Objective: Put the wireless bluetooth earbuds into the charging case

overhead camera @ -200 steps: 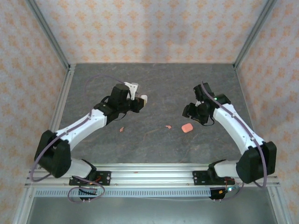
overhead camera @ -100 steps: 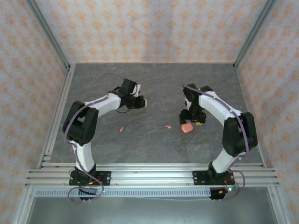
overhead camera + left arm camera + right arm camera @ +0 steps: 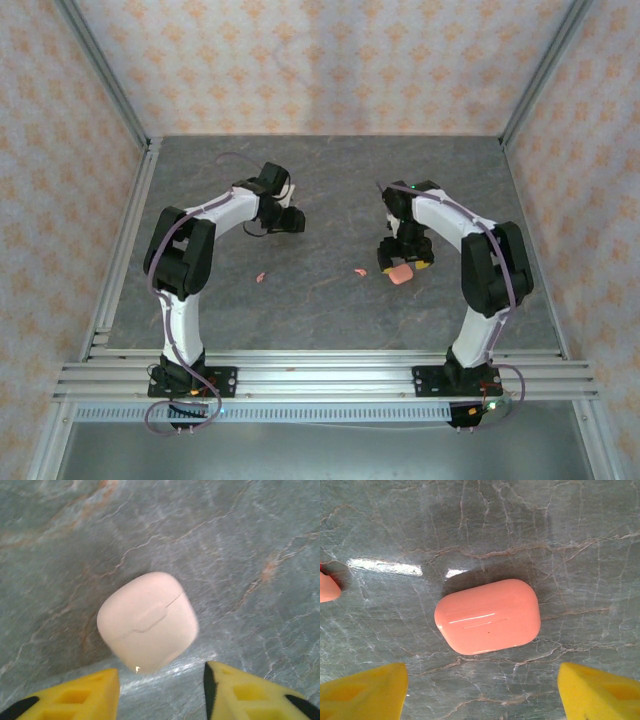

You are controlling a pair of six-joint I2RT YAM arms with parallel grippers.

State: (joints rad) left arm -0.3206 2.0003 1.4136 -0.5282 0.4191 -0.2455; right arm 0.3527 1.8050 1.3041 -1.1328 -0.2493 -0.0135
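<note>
A: Where do the two cases lie?
B: Both lie on the grey marbled worktop (image 3: pixel 330 170) with their lids shut. The white case (image 3: pixel 147 621) is toward the left and the salmon case (image 3: pixel 487 616) toward the right, well apart from each other.
A: And the left pincer (image 3: pixel 161 696)?
B: It is low over the worktop, right at the white case. In its wrist view the yellow fingertips (image 3: pixel 70 697) stand apart at a middling width. The case lies just ahead of them, not between them, and I see no contact.
A: The right pincer (image 3: pixel 482 695)?
B: Wide. Its two yellow tips sit at the bottom corners of its wrist view. The salmon case lies crosswise ahead of the gap, with bare worktop on either side. It holds nothing.
A: The earbuds themselves?
B: From above, two tiny salmon ones lie loose on the worktop, nearer the arm bases than the white case is. The left earbud (image 3: pixel 261 277) is on the left arm's side, apart from the white case. The right earbud (image 3: pixel 360 271) is near the salmon case, on its left. Both are outside the cases.
A: Which way do their stems point?
B: Too small to tell
</note>
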